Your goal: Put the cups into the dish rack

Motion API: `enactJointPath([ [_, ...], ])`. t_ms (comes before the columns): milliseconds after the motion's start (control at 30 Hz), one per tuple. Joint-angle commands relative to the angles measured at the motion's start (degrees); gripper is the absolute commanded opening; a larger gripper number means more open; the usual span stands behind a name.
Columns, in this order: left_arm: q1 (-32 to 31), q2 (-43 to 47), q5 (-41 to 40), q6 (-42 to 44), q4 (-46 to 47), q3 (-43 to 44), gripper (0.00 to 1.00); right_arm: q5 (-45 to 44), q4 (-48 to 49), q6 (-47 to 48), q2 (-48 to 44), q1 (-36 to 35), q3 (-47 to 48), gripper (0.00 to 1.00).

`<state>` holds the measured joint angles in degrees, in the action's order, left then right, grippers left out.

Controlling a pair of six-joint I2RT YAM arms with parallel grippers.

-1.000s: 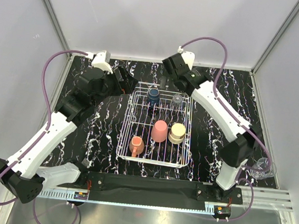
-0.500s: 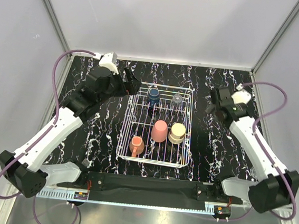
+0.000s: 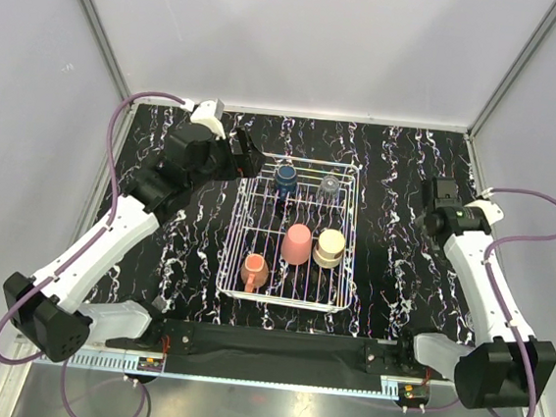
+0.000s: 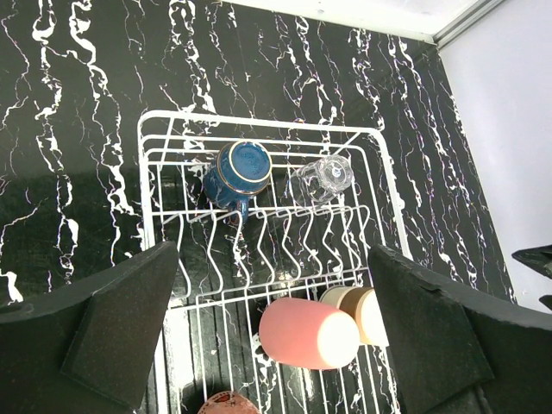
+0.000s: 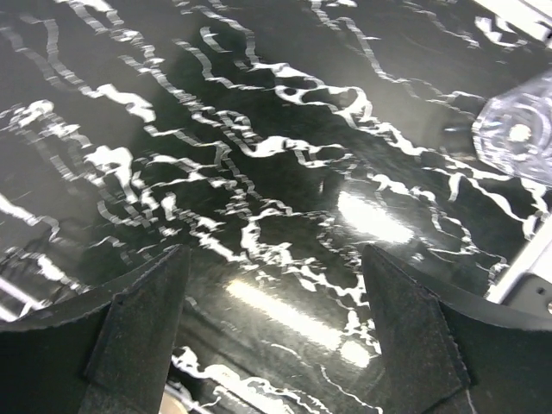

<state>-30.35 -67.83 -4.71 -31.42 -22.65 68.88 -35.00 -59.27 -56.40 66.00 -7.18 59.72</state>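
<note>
Your left gripper (image 4: 274, 250) hangs over the far left end of the dish rack (image 3: 223, 262), and its two fingers are spread wide with nothing between them. Your right gripper (image 5: 274, 250) is out over the right side of the black table (image 3: 390, 269), well apart from the rack. Its fingers are spread wide too, and it holds nothing. The white wire rack sits in the middle of the table. Five cups are inside it. The dark blue cup (image 4: 239, 171) is at the far end, and a clear glass (image 4: 321, 178) is just beside it on the right. The pink tumbler (image 3: 297, 243) is in the middle of the rack, with the cream cup (image 3: 330, 246) touching or nearly touching it on the right. The orange mug (image 3: 253, 268) is at the near left corner of the rack. One more clear glass (image 5: 522, 129) is on the table outside the rack. You can see it at the top right of the right wrist view, near a white rail at the table's edge. The right gripper is near that glass but not touching it. In the top view the right arm hides it.
</note>
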Motion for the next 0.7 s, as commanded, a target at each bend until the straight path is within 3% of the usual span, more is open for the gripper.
enactJointPath([
  [0,0.3,-0.4,1.5,1.0,2.4,1.6,0.99,-4.5,-3.8,-2.8,0.0,2.2,0.2,0.87],
  [133,0.3,-1.2,2.3,0.7,2.4,1.9,0.99,-8.1,-5.5,-2.5,-2.4,6.7,-1.3,0.85],
  [267,0.3,-1.0,2.7,0.7,2.7,1.7,0.99,-6.4,-3.0,4.9,-7.1,17.4,-2.9,0.83],
  [367,0.2,-1.2,2.8,0.6,2.6,1.6,0.99,-3.7,0.5,7.9,-9.2,20.6,-4.6,0.83],
  [667,0.3,-2.2,4.2,0.1,2.7,1.6,0.99,-1.0,6.4,13.7,-4.2,30.4,-6.6,0.85],
])
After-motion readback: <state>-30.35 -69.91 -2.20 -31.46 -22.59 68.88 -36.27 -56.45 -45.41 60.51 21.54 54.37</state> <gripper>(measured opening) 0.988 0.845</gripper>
